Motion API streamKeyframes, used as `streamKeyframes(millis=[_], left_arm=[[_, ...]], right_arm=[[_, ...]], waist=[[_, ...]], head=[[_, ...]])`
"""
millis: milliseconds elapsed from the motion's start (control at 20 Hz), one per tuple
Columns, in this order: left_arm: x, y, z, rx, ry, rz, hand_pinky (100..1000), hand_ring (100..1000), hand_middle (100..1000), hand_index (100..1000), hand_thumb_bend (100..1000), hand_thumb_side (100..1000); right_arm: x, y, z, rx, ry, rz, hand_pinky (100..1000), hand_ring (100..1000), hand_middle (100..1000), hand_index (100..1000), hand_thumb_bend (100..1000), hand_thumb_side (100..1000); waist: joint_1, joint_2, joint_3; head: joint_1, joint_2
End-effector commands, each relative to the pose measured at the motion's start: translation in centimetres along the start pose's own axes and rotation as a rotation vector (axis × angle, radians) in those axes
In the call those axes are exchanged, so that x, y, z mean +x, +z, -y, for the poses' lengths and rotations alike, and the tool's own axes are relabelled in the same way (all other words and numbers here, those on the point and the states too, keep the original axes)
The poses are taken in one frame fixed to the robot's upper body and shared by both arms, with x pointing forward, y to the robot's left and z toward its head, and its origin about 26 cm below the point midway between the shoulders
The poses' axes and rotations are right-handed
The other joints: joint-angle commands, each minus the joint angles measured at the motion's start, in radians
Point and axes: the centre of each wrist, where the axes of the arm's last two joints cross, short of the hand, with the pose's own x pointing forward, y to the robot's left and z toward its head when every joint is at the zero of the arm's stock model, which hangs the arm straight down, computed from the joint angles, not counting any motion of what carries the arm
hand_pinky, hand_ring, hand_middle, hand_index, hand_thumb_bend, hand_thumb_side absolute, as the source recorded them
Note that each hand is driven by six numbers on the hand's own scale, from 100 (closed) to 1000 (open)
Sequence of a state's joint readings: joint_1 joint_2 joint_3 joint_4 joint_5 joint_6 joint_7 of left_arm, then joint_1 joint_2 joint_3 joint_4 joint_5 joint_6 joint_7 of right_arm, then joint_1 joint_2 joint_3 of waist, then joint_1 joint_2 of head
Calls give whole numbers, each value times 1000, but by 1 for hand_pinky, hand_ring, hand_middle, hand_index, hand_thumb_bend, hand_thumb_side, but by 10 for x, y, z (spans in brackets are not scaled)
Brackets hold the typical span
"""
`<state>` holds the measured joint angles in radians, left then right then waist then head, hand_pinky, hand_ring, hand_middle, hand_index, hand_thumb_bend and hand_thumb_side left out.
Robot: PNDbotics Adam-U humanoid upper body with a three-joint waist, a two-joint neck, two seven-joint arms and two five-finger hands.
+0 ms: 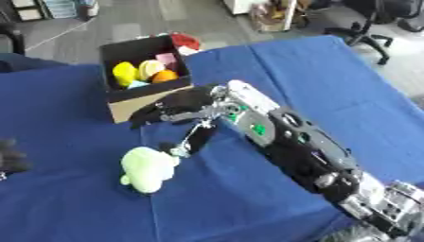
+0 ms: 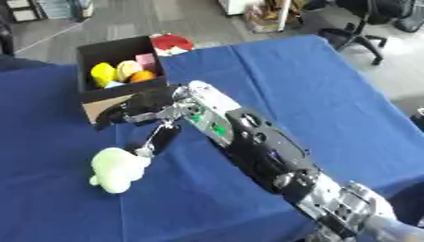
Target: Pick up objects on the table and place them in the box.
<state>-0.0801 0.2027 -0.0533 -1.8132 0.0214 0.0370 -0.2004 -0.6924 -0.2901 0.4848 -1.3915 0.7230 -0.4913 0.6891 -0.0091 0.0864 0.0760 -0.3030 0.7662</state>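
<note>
At the far left edge of the left eye view a dark shape, probably the idle left hand (image 1: 12,156), hovers above the blue cloth-covered table (image 1: 331,85); whether its fingers are open or curled cannot be told. To the right of it, and nearer the camera than the open brown cardboard box (image 1: 124,108), lies the pale green soft plush toy (image 1: 147,169), rounded and lumpy, sitting flat on the cloth well short of the box's front wall. It looks light and squashy, unlikely to break or slip, and should give under the fingers, so a hold across its plump middle seems safest (a pinch on a small nub at its edge would probably let it dangle and swing). Just right of the toy and in front of the box, the right hand (image 1: 178,111) hangs palm down, its black fingers spread and relaxed, clasping nothing; one slender digit points down toward the toy's upper right edge, close to it, though contact cannot be made out. Inside the box, behind the hand, sit yellow, orange and pink rounded items (image 1: 141,71), leaving room near its front wall.
</note>
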Motion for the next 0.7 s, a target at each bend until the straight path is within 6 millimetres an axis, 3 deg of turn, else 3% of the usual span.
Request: streamKeyframes(millis=[50, 350, 700], left_arm=[[8, -2, -4, -6, -23, 24, 777, 606, 596, 788, 102, 650], [9, -4, -3, -14, -21, 29, 777, 605, 595, 788, 104, 650], [9, -5, -1, -17, -16, 34, 776, 604, 595, 788, 105, 650]], right_arm=[[2, -2, 0, 262, 212, 157, 972, 977, 1000, 1000, 171, 427], [6, -19, -14, 348, 289, 182, 983, 989, 1000, 1000, 217, 550], [9, -39, -32, 422, 317, 212, 999, 1000, 1000, 1000, 183, 723]], waist=[[-11, -16, 3], [-10, -13, 5], [-6, -7, 9]], head=[[-5, 4], [-8, 4], [-12, 4]])
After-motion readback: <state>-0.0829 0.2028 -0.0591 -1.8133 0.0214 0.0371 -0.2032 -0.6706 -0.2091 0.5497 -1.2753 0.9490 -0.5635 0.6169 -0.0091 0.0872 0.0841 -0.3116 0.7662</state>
